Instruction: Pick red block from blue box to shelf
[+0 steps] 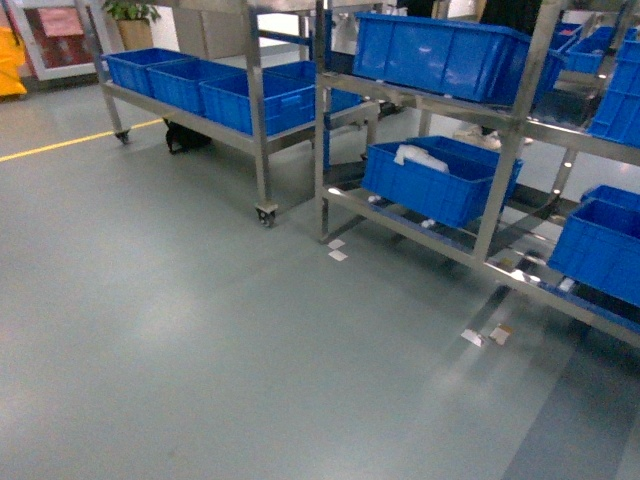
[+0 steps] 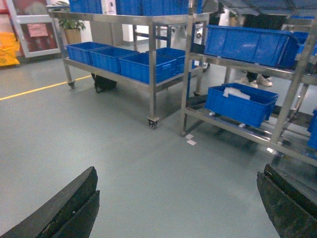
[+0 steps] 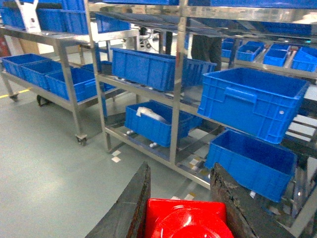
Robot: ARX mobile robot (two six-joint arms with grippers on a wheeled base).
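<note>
Right wrist view: right gripper (image 3: 184,208) pinching red block (image 3: 185,219) between dark fingers, facing shelf (image 3: 177,89) with blue crates (image 3: 250,101). Left gripper (image 2: 178,203) spread, empty, over floor. Blue boxes seen. Step: carry to shelf. Next: approach, pick free tier.

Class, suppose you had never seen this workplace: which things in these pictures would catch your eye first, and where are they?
The red block stands out most, bright and glossy at the bottom of the right wrist view, gripped between the dark fingers of the right claw. Next come the blue crates, ranged on the tiers of the shiny steel shelf across the grey floor.
</note>
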